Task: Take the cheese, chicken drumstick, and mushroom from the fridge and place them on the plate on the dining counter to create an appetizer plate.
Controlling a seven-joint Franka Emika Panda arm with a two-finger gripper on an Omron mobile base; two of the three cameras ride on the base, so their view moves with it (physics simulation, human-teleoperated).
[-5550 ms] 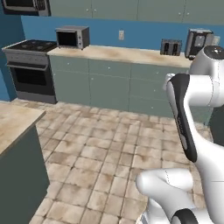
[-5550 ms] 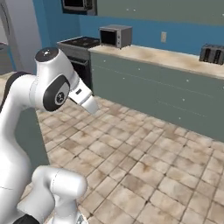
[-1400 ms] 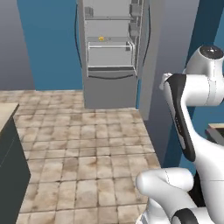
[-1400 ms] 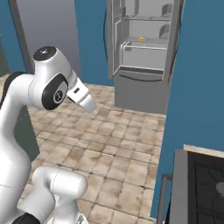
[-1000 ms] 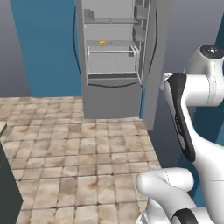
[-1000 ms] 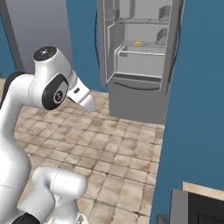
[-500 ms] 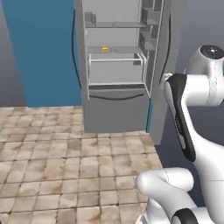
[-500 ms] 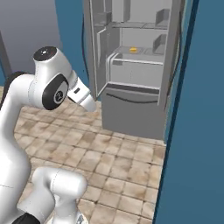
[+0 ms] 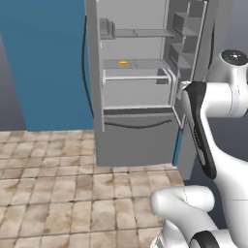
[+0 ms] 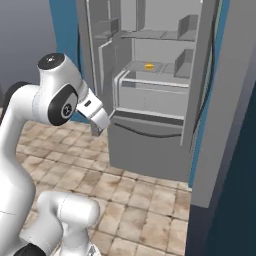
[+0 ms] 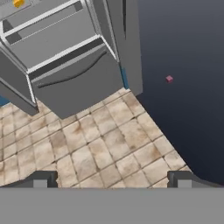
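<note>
Blue walls and tan floor tiles frame what I'm facing. Largest thing ahead is the fridge (image 9: 138, 82), standing open at about 12 o'clock from my base, pale shelves and a drawer exposed. My arm is folded close, its gripper (image 11: 109, 178) spread wide and carrying nothing, hanging over the floor short of the fridge. I'd judge the task barely begun: nothing picked, all three foods left to fetch and carry to the plate. Counting what I can see: one fridge, and one small yellow piece, likely the cheese (image 9: 123, 62), on the middle shelf at roughly 11 o'clock. Drumstick and mushroom I can't make out.
</note>
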